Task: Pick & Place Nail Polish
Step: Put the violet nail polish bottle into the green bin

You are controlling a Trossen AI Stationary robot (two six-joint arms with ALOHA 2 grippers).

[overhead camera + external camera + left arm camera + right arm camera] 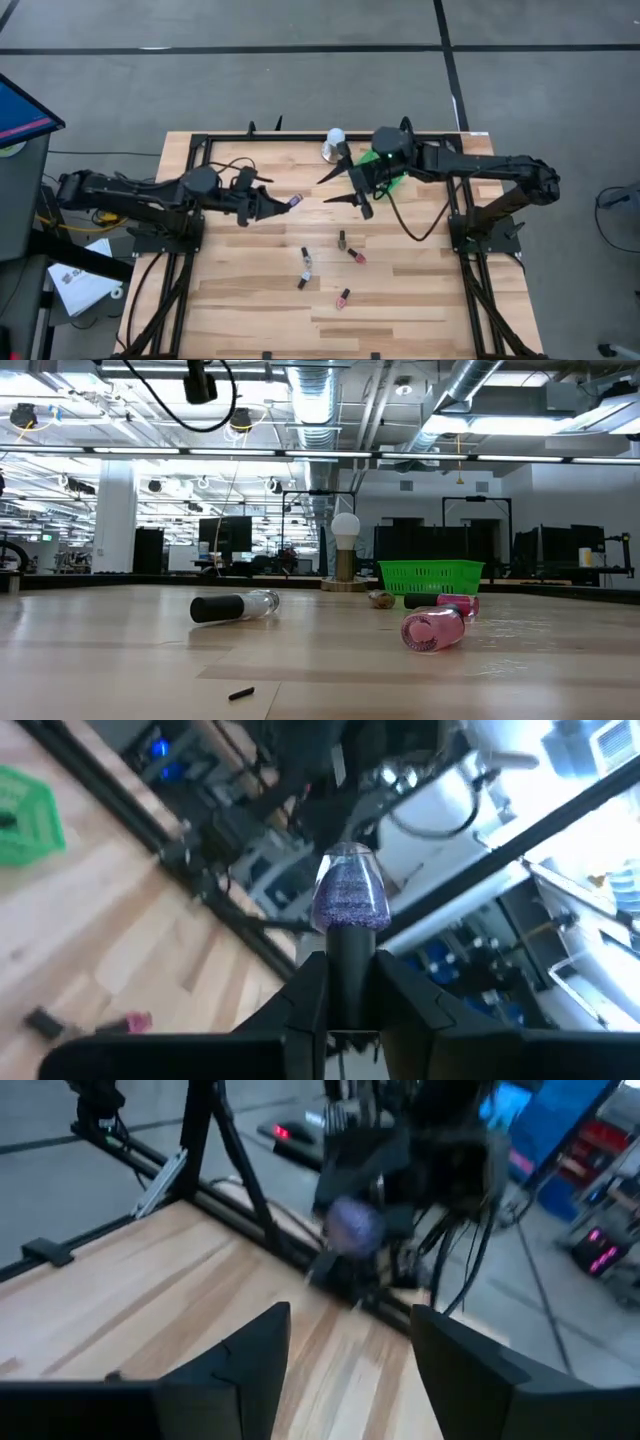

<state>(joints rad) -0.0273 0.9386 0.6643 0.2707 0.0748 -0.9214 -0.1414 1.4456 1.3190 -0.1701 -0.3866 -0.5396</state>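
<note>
My left gripper (281, 205) is shut on a purple glitter nail polish bottle (349, 893), held above the table's middle left. My right gripper (341, 187) is open and empty, a little to the right of that bottle and facing it. In the right wrist view (345, 1350) the bottle (352, 1226) shows beyond its spread fingers. Several more bottles lie on their sides on the table: two pink (356, 256) (343, 297), two clear or whitish with dark caps (235, 605), and one dark. My left gripper pinches the bottle's dark cap (350, 958) between its two fingers. The fingers come about level from the table's left and lie along the bottle. The purple body (295, 201) sticks out past the fingertips toward the right, clear of the table.
A green basket (392, 168) stands at the far right, partly under my right arm, and also shows in the low view (430, 575). A white-domed object on a metal base (334, 141) stands at the far edge. A black frame (200, 150) runs round the table.
</note>
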